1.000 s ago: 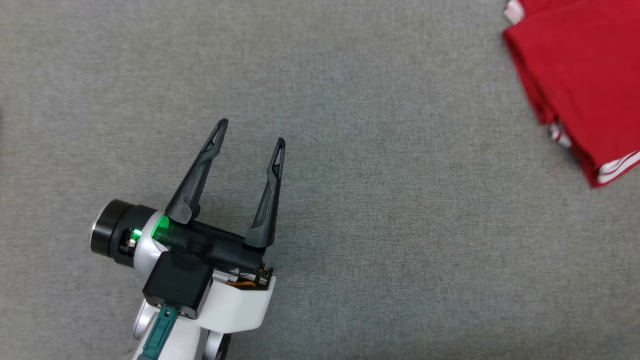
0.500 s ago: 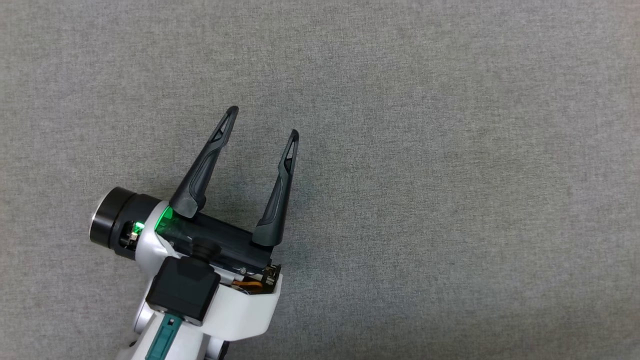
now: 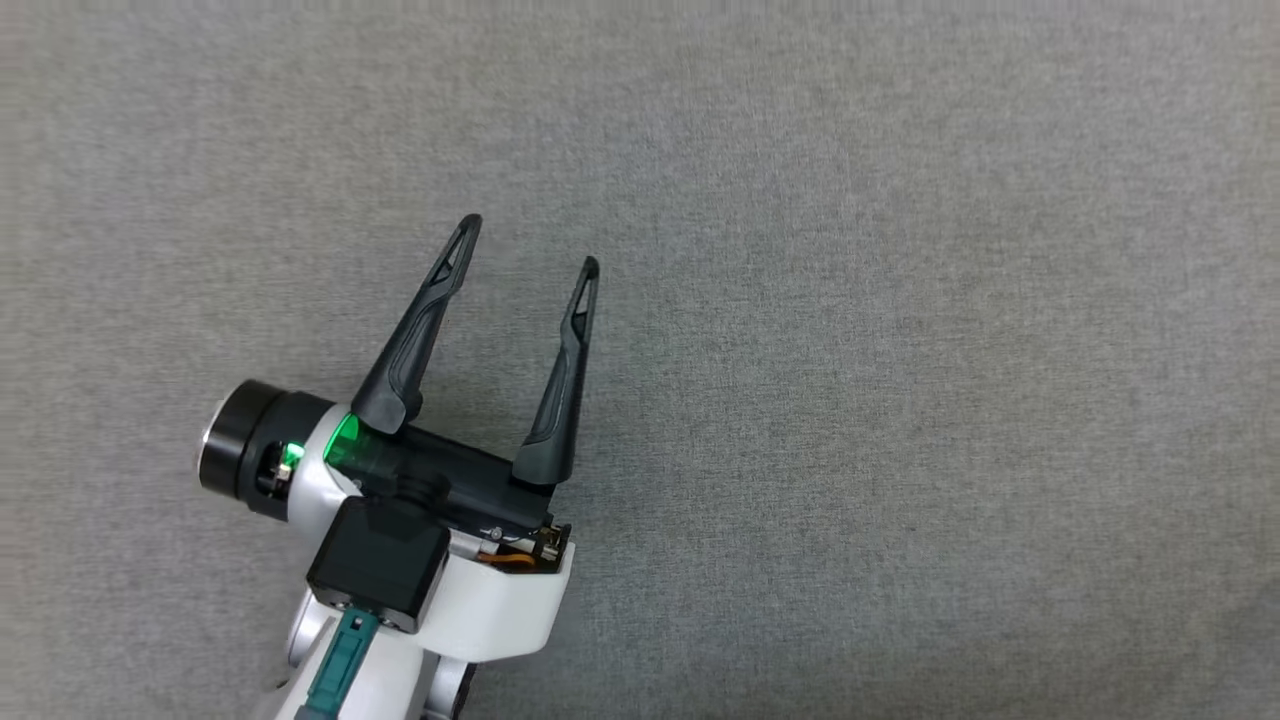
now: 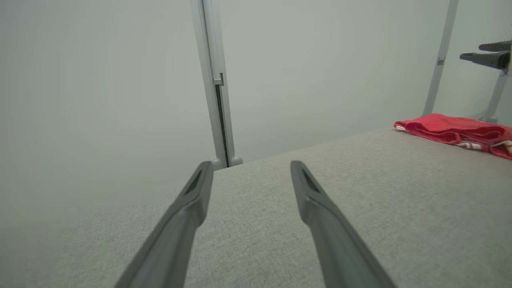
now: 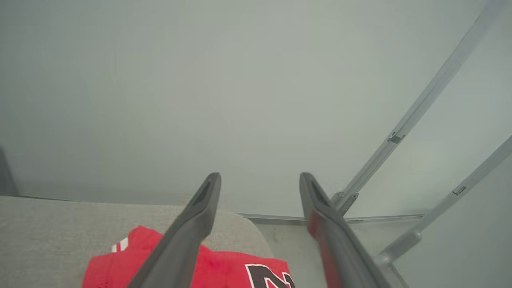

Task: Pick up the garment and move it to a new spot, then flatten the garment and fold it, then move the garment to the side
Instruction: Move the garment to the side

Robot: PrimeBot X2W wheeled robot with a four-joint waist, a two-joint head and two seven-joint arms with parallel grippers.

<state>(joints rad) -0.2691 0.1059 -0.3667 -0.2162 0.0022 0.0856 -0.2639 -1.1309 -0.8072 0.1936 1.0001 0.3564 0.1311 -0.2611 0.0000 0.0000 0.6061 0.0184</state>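
Note:
The garment (image 4: pixel 452 129) is red with white stripes and lies folded near the far right edge of the grey fabric table (image 4: pixel 360 192) in the left wrist view. In the right wrist view the garment (image 5: pixel 228 272) lies just below my right gripper (image 5: pixel 260 176), whose fingers stand open and apart with nothing between them. A dark print shows on the cloth there. My left gripper (image 3: pixel 530 243) hovers open and empty over bare grey fabric at the lower left of the head view, far from the garment. My right gripper (image 4: pixel 478 52) also shows above the garment in the left wrist view.
The table's rounded corner (image 5: pixel 256 232) lies close beside the garment, with floor beyond it. Pale metal frame posts (image 4: pixel 212 80) stand behind the table, and slanted posts (image 5: pixel 416 112) rise past the corner. Plain grey walls surround the table.
The red garment, at the top right of the head view a second ago, has gone out of that view. My left gripper sits slightly higher and further right in the picture, still open.

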